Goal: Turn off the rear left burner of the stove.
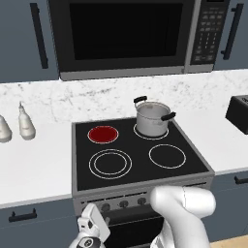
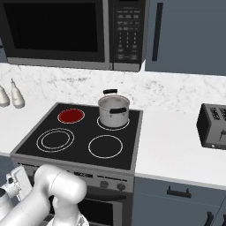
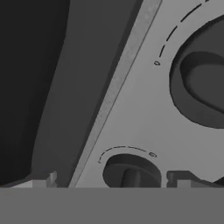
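The stove (image 1: 138, 145) is a black glass cooktop in a grey frame. Its rear left burner (image 1: 103, 134) (image 2: 71, 115) glows solid red. Small dark knobs (image 1: 123, 204) line the front panel. My gripper (image 1: 100, 219) is low at the panel's left end, pressed close to it. In the hand view the gripper (image 3: 114, 181) is open, with one dark knob (image 3: 131, 172) sitting between its fingertips (image 3: 178, 177) and not touched by them. A second, nearer knob (image 3: 201, 87) fills the right side.
A steel pot (image 1: 152, 117) with black handles stands on the rear right burner. The microwave (image 1: 126, 34) hangs above the stove. Two bottles (image 1: 25, 123) stand on the left counter and a black toaster (image 2: 214, 126) on the right counter.
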Robot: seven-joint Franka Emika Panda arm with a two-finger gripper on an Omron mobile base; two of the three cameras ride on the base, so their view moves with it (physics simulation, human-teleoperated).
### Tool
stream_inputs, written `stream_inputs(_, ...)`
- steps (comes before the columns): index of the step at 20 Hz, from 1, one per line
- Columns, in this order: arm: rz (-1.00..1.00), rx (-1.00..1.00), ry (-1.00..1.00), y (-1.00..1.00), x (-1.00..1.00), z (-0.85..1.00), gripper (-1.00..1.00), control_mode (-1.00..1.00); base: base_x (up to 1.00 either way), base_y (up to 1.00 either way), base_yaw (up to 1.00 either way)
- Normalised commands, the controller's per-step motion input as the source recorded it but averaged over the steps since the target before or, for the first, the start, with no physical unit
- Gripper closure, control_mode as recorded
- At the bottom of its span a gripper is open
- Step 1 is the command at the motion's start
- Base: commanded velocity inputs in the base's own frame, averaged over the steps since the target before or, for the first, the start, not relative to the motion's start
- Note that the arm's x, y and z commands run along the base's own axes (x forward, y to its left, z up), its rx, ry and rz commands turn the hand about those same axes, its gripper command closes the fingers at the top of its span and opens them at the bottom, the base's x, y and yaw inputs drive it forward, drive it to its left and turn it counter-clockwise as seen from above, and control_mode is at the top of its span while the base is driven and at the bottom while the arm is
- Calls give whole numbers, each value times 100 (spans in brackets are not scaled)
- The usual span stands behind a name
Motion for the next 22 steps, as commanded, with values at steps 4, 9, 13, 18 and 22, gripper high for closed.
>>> stream_inputs(4, 0, 0, 0, 0, 1, 11, 100, -100, 0, 0, 0)
stream_inputs(9, 0, 1, 0, 0, 0, 19, 100, -100, 0, 0, 0)
stream_inputs(13, 0, 5, 0, -7, 0, 26, 100, -100, 0, 0, 0)
stream_inputs(18, -1, 10, 0, -9, 4, 40, 100, -100, 0, 0, 0)
stream_inputs(22, -9, 25, 0, -28, 1, 53, 100, -100, 0, 0, 0)
